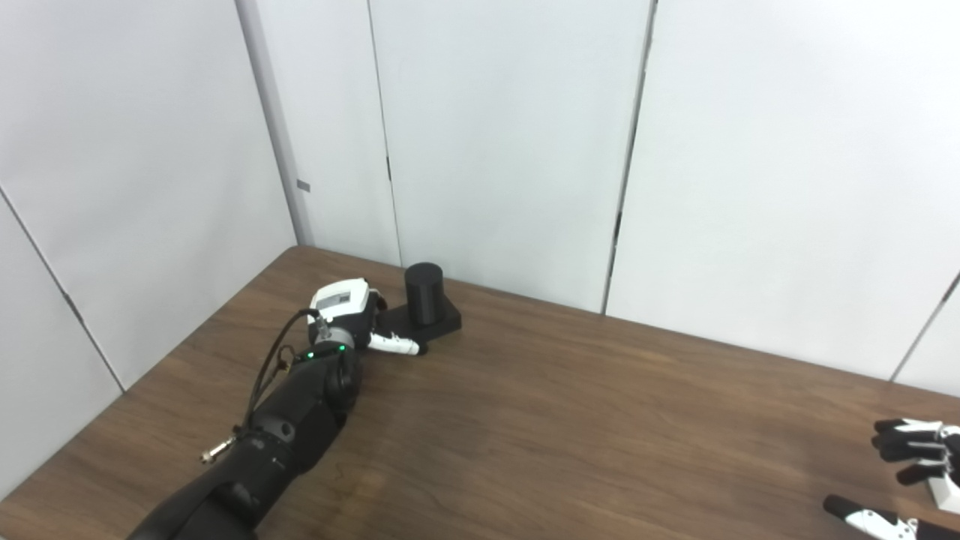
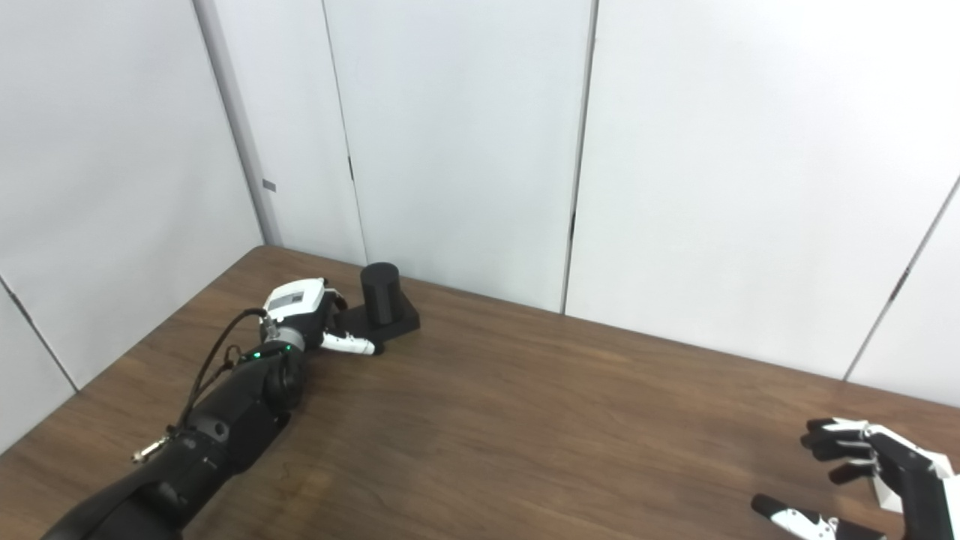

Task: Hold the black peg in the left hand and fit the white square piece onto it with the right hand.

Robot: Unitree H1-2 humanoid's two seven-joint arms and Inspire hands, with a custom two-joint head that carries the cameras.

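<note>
Brown wood-grain table is taken as the landmark. At its near right corner the right hand is held just above the surface, its fingers spread apart with nothing clearly between them; a pale shape is glimpsed at its far edge, but whether this is the white square piece cannot be told. No white piece is seen elsewhere on the table. Toward the far left corner the left hand is laid against the square base of the black peg, which stands upright on the table. Its thumb is stretched along the base's near edge; whether the base is truly gripped cannot be told. By judgement, the task is barely begun: the peg has yet to be lifted, and the fitting remains.
</note>
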